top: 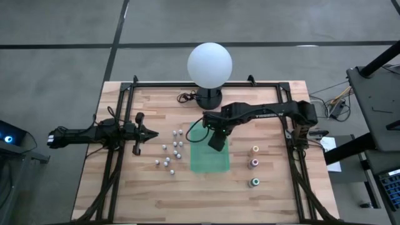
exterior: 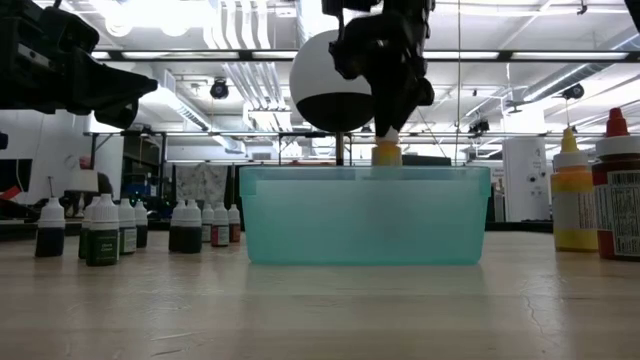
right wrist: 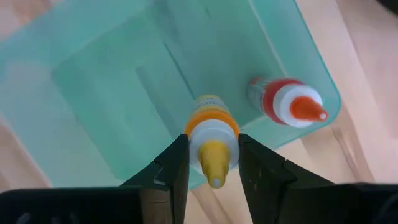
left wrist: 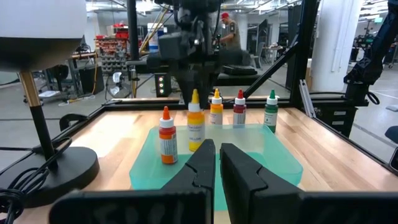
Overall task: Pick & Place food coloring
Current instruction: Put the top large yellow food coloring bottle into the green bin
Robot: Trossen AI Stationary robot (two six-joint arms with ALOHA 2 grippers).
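Note:
A food coloring bottle with a yellow top is between the fingers of my right gripper, which points down over the pale green bin. Its lower end is inside the bin walls. An orange-topped bottle stands upright on the bin's floor beside it. Three more coloured bottles stand on the table right of the bin. Small whitish bottles stand left of it. My left gripper rests shut at the table's left, touching nothing. My right gripper pinches the yellow-topped bottle between its two fingers at the white collar just under the cap. The fingers come from above, pointing down. The bottle hangs upright below them inside the bin; I cannot tell whether its base touches the bin's floor.
A white globe lamp on a black base stands at the table's far edge, behind the bin, with its cord on the wood. A black frame runs around the table. Bare wood lies near the front edge.

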